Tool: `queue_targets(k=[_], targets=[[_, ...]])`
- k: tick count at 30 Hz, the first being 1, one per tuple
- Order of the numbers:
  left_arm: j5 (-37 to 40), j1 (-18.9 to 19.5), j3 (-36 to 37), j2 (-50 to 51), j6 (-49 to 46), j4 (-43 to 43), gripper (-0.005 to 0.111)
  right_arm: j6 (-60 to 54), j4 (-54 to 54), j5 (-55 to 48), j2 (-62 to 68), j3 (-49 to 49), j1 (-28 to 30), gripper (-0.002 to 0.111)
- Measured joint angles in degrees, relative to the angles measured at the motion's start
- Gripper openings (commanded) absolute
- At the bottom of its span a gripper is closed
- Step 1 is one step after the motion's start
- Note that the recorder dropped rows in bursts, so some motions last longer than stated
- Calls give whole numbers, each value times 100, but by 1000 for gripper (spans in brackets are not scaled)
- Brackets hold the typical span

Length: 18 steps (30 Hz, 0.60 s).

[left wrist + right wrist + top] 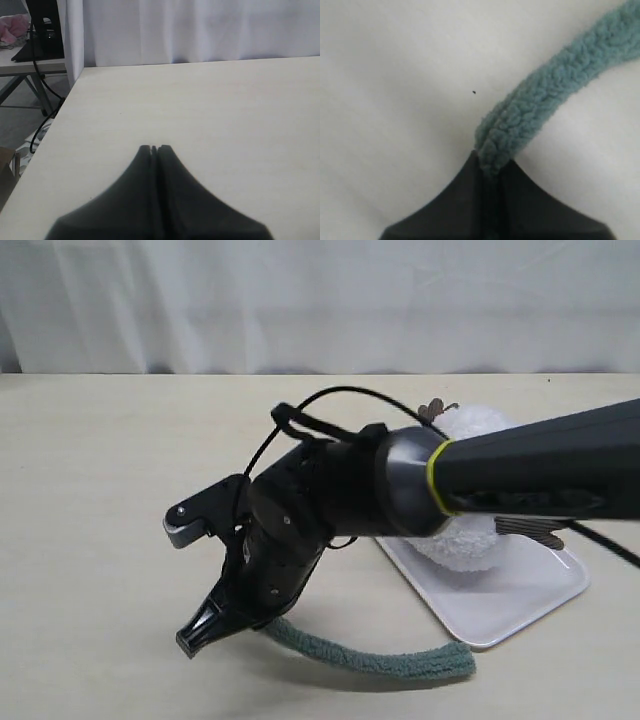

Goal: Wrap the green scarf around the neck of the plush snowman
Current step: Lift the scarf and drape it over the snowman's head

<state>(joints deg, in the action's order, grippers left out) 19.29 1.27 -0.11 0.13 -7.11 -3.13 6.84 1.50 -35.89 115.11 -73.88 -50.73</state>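
The green scarf (380,660) lies in a curve along the table's front, and one end of it is pinched in my right gripper (197,638). In the right wrist view the right gripper (490,162) is shut on the green scarf (545,95), which trails away over the pale table. The plush snowman (470,540) rests on a white tray (520,602). My right arm hides most of it, including its neck; white fluff and brown twig arms show. The left gripper (155,148) is shut on nothing above bare table and is out of the exterior view.
The right arm (540,465) reaches across from the right, over the tray and snowman. A white curtain (320,300) runs behind the table's far edge. In the left wrist view the table edge (55,125) drops off, with a cable and another table leg beyond it.
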Motion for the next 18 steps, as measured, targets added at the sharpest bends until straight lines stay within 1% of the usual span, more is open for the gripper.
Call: queue_targets(k=[9,15,18], targets=[[0,0,0,0,0,0,0,-22,-526,-897,-1393,-289,0,4],[0,0,0,0,0,0,0,23,-1410,-1604,-2401,-289,0,4],[0,0,0,0,0,0,0,322,-2016,-1956,-2766,-289,0,4]])
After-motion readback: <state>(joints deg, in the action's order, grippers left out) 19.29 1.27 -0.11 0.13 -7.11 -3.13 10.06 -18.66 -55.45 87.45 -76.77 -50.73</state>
